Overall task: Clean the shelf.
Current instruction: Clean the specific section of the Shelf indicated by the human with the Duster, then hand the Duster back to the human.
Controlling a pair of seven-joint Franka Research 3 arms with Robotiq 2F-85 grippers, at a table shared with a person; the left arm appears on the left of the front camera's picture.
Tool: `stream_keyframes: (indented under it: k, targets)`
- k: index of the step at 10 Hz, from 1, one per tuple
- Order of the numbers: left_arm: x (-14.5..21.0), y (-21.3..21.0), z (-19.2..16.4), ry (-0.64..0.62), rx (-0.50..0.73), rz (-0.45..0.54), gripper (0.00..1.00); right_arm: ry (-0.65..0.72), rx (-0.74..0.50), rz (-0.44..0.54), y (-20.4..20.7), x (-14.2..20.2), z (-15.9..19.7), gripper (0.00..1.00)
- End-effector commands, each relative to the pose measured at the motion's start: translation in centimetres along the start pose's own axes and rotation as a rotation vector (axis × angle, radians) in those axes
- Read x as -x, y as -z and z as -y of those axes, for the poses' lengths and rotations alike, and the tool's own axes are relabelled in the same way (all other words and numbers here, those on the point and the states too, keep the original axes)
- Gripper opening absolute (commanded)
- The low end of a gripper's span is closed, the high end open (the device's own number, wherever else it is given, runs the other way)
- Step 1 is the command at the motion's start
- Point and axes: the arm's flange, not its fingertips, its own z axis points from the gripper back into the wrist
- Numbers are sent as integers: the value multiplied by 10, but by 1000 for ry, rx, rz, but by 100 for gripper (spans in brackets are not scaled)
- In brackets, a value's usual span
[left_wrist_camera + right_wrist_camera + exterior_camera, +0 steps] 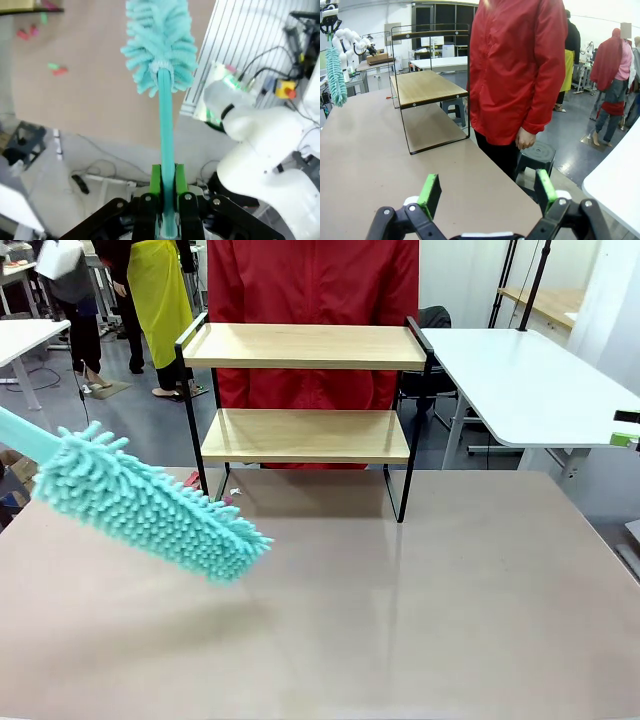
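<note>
The shelf (pixel 305 346) stands at the table's far edge, two light wooden boards in a thin black frame; it also appears in the right wrist view as the shelf (pixel 427 88). A fluffy teal duster (pixel 150 506) hangs tilted over the table's left side, in front of and left of the shelf. My left gripper (pixel 167 174) is shut on the duster's teal handle (pixel 165 125), with the head (pixel 160 45) pointing away over the table. My right gripper (pixel 487 192) is open and holds nothing, off the shelf's right end, facing along the table's far edge.
A person in a red jacket (pixel 312 280) stands right behind the shelf. Small red and green scraps (pixel 56 69) lie on the table near the shelf's left foot (pixel 205 492). A white table (pixel 520 380) stands at the back right, a black stool (pixel 536 152) beside the person.
</note>
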Motion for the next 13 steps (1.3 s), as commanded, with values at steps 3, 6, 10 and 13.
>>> stream_keyframes:
  k: [3, 6, 10, 13]
  targets:
    - [0, 0, 0, 0, 0, 0, 14, 12, 10, -28, 2, -6, -2, 100]
    - [0, 0, 0, 0, 0, 0, 14, 12, 10, -28, 2, -6, -2, 100]
    - [0, 0, 0, 0, 0, 0, 14, 12, 10, -28, 2, -6, -2, 100]
    - [0, 0, 0, 0, 0, 0, 14, 12, 10, -28, 2, -6, -2, 100]
